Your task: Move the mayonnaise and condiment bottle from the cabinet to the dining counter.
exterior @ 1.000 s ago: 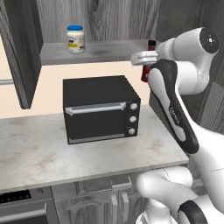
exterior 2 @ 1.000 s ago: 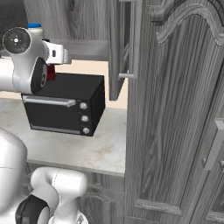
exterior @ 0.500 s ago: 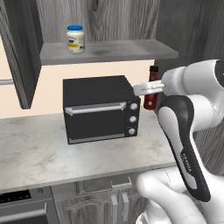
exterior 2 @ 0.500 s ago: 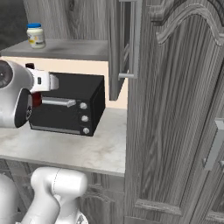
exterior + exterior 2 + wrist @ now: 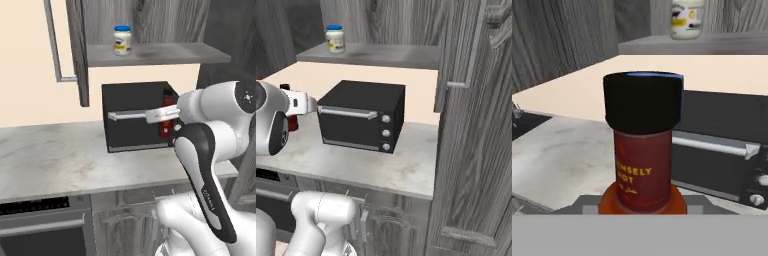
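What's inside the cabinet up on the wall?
On the cabinet's grey shelf stands the mayonnaise, alone at the left. The top of the cabinet is cut off, so anything higher up can't be seen.

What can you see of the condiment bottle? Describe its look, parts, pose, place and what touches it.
The condiment bottle is slim and dark red, with a wide black cap and a label in yellow lettering. It stands upright in the gripper, shut on it, out of the cabinet and in the air before the black oven, above the marble worktop. Nothing else touches it.
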You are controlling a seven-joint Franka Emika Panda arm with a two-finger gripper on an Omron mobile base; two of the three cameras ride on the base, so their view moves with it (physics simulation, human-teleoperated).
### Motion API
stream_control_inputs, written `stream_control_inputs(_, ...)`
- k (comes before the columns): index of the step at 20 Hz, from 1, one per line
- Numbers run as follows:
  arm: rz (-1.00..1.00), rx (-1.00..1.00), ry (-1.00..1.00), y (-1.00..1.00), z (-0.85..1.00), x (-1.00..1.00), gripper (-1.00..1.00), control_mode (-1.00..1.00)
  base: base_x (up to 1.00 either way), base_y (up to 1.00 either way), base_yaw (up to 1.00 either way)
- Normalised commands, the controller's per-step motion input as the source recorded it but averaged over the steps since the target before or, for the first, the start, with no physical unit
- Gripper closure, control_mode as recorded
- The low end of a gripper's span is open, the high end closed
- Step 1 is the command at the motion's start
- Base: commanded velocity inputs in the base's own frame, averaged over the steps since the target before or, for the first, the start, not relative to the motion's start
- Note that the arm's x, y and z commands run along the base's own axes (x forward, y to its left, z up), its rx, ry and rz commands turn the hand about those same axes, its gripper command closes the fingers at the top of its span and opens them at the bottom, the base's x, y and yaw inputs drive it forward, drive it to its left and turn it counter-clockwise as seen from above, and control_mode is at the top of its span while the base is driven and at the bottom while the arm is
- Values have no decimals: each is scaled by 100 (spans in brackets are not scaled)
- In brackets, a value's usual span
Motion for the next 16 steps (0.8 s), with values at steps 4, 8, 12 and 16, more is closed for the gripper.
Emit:
stream_control_inputs(4,0,0,0,0,0,0,100,100,-56,76,34)
stream_control_inputs(8,0,0,0,0,0,0,100,100,-63,66,38)
stream_control_inputs(12,0,0,0,0,0,0,100,100,-54,75,39)
stream_control_inputs(16,0,0,0,0,0,0,100,100,-17,89,46)
